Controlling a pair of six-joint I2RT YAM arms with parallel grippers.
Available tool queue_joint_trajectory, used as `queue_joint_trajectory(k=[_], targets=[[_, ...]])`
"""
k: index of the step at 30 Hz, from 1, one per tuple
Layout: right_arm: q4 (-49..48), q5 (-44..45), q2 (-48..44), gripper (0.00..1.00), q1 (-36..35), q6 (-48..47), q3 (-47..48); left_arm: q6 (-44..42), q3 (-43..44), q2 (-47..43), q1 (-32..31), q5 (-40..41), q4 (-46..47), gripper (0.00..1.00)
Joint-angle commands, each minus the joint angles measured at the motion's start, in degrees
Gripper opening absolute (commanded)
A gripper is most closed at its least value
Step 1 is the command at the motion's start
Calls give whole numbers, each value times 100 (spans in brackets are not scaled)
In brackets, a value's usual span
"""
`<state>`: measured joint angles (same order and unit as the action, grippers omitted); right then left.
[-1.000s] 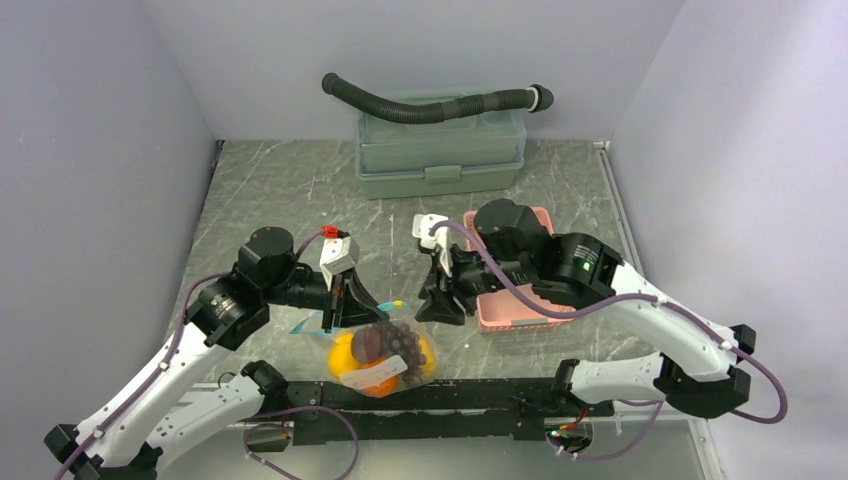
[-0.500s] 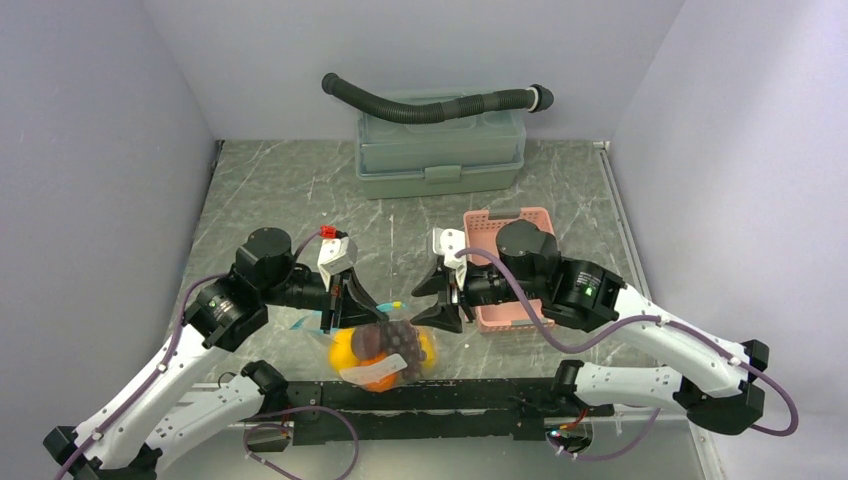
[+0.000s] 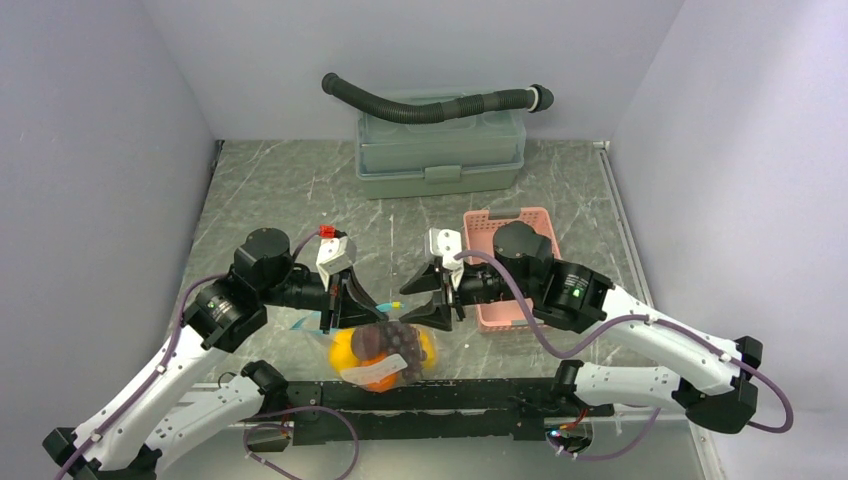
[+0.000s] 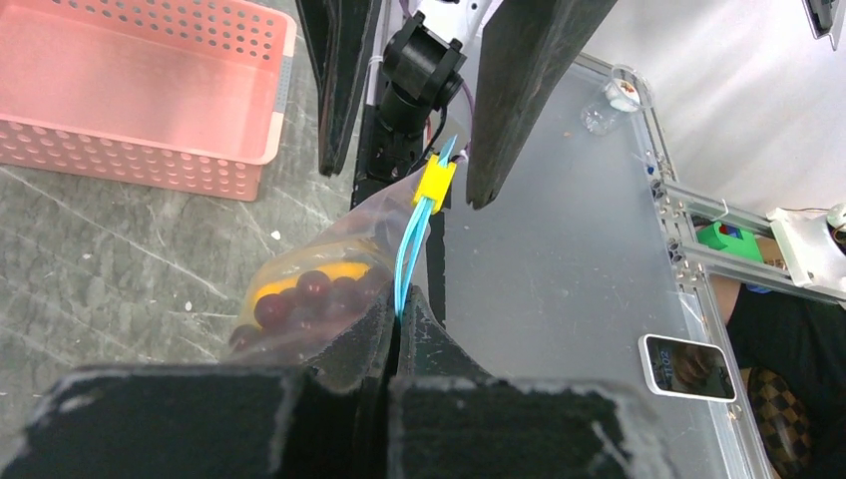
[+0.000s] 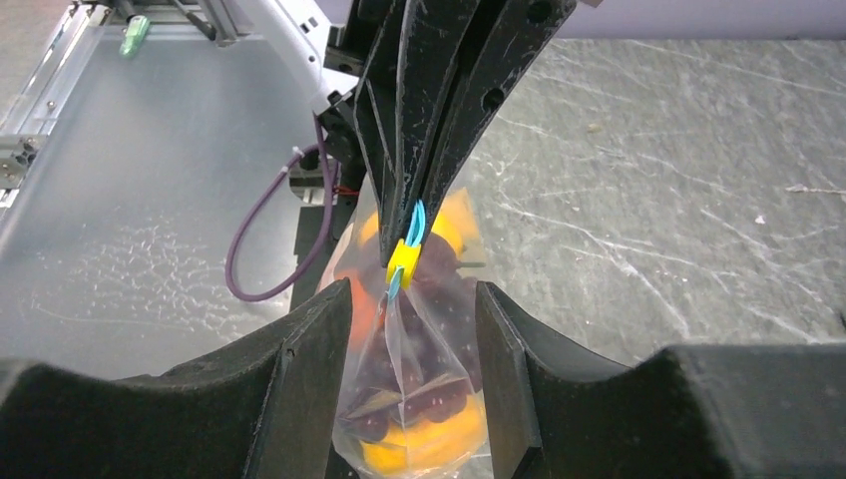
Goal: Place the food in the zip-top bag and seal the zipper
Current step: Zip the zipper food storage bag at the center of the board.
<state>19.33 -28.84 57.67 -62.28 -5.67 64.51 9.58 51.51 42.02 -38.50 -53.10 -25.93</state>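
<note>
Zip-top bag (image 3: 385, 352) hangs off the left hand (image 4: 396, 324), which is clamped shut on one end of the teal zipper (image 4: 407, 249). The food is already inside: purple grape bunch (image 3: 386, 338), orange ball (image 3: 375, 379), yellow lemon piece (image 3: 343, 351), all bulging the thin clear film just below that hand. Change in the last second: the right hand (image 5: 411, 299) swung away from over the pink basket (image 4: 269, 110), dropped in toward the left hand and spread its jaws a bit wider. It's now open and holding nothing, straddling the bag's other end, with the yellow slider (image 4: 435, 185) right at the gap between its fingertips; no contact that I can see. Left hand and bag barely moved. Read: loading is done and this is the setup to pinch the slider and run it along the zipper. From the left wrist the two teal tracks bow slightly apart between left hand and slider, so probably not sealed there yet. Film is floppy and wrinkled, fruit glossy and rounded, slider small hard plastic, basket rigid and slotted. Marbled grey desk (image 3: 280, 190) lies below both hands.
</note>
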Motion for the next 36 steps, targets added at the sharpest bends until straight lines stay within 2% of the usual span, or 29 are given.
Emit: queue_joint_trajectory(k=[1, 11, 15, 20, 26, 33, 36], targets=[[-469, -169, 31, 51, -8, 89, -155, 105, 196, -122, -21, -181, 535, 0], [-631, -228, 121, 45, -47, 189, -294, 174, 244, -100, -24, -212, 652, 0], [-624, -271, 146, 38, -47, 183, -276, 191, 255, -83, -24, -229, 669, 0], [-570, -357, 237, 24, -56, 163, -222, 181, 271, -89, -26, -244, 669, 0], [-536, -403, 283, 0, -73, 139, -189, 168, 301, -117, -26, -260, 623, 0], [-436, -286, 216, 0, -106, 78, -114, 128, 305, -140, -24, -172, 493, 0], [-323, -255, 210, 0, -115, 58, -26, 85, 344, -174, -25, -102, 411, 8]])
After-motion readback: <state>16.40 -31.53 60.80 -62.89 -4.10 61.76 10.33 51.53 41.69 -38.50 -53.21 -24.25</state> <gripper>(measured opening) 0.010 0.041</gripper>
